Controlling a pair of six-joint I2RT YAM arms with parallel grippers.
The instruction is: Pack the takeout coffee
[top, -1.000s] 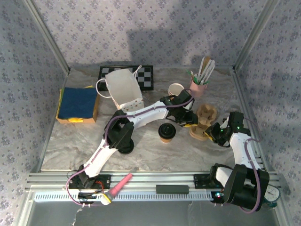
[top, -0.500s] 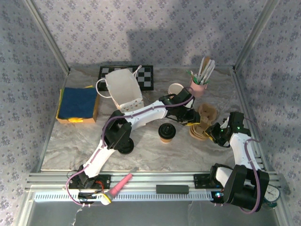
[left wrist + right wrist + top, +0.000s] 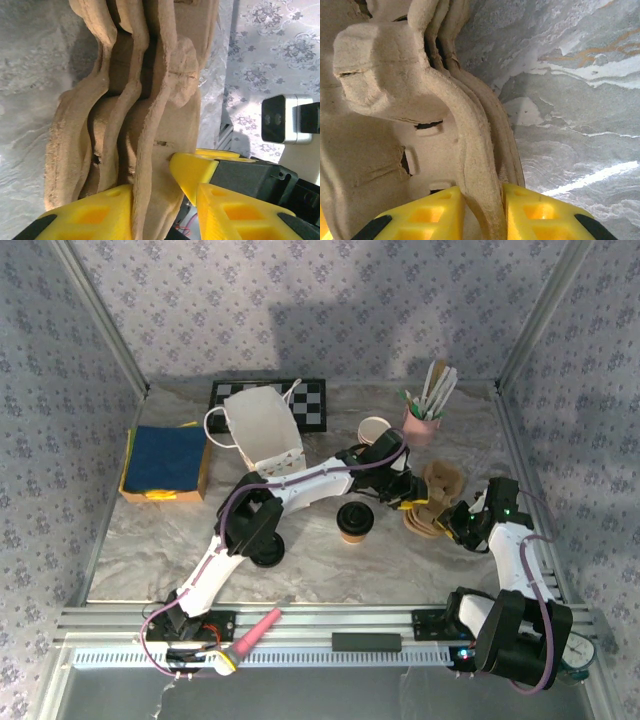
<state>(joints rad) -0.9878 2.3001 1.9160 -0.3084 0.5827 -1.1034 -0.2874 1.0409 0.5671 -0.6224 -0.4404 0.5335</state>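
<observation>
The takeout coffee (image 3: 353, 522), a small tan paper cup topped by a black lid, stands on the table's middle. To its right sits a stack of brown pulp cup carriers (image 3: 438, 488). My left gripper (image 3: 411, 501) reaches it from the left and is shut on the top carrier (image 3: 150, 150), its edge between the yellow fingers (image 3: 85, 217). My right gripper (image 3: 453, 522) comes from the right and is shut on a carrier edge (image 3: 475, 165), pinched between both pads (image 3: 427, 215). The right arm's yellow fingertip (image 3: 192, 172) touches the same carrier in the left wrist view.
An open tan cup (image 3: 373, 428) and a pink holder of stirrers (image 3: 424, 420) stand behind the carriers. A white paper bag (image 3: 262, 426) stands at back centre by a checkerboard (image 3: 318, 400). A blue cloth on a box (image 3: 165, 460) is at left. A pink tool (image 3: 258, 630) lies on the front rail.
Both grips stay as they were. The left wrist and the carrier stack have shifted only slightly; the lidded cup has not moved.
</observation>
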